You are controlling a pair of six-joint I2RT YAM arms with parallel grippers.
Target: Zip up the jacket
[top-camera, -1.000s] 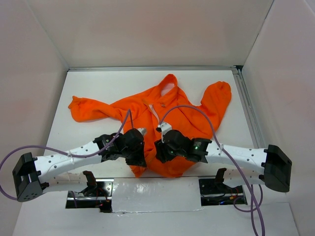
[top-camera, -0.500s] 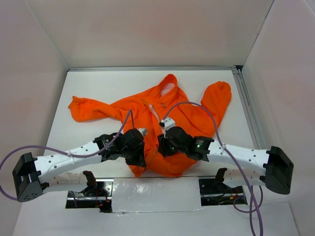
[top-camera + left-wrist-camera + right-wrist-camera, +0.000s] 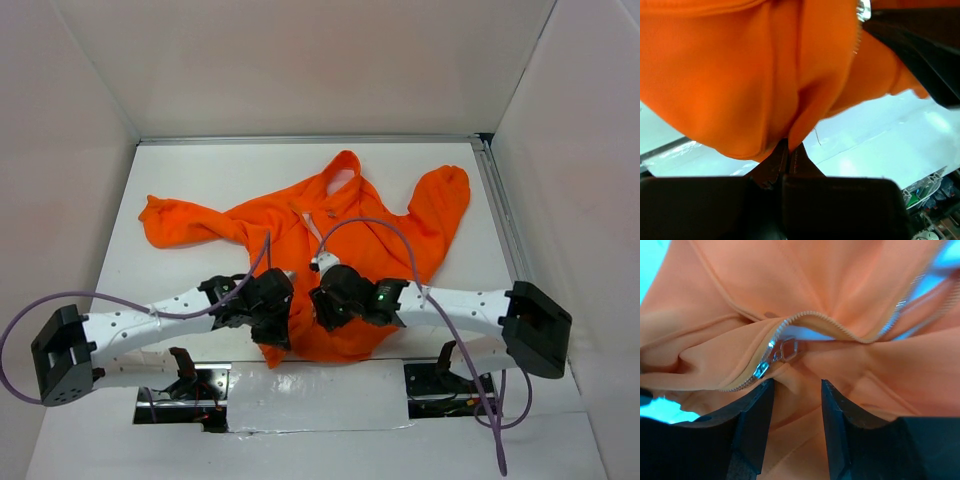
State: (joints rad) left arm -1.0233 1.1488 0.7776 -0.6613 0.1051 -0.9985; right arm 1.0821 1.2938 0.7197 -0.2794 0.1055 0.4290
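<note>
The left pincer (image 3: pixel 788 152) is clamped tight on the bottom edge of the jacket (image 3: pixel 385 235), with a fold of orange cloth nipped between its tips. The right pincer (image 3: pixel 796 407) stands open. Its two dark fingers (image 3: pixel 757 425) are apart with cloth lying between them, just below the silver slider (image 3: pixel 785 349), and they hold nothing yet. The jacket lies spread across the middle of the table (image 3: pixel 200 175), collar toward the far wall, a sleeve flung out to each side and the hem nearest the arms, where both pincers meet. From where I stand, the step in hand looks like getting hold of the slider. It sits low on the zipper (image 3: pixel 850 332), and above it the teeth part to show pale lining. To do this well, I'd say the right pincer should creep forward until the slider's pull, not the bunched fleece around it, sits between its fingers, and only then close. The left one should hold the hem firm and draw it gently toward the near edge, so the track lies straight and taut. The pull ought then to run along the line of teeth toward the collar, slowly, since the cloth puckers round the slider and loose lining could catch in it.
</note>
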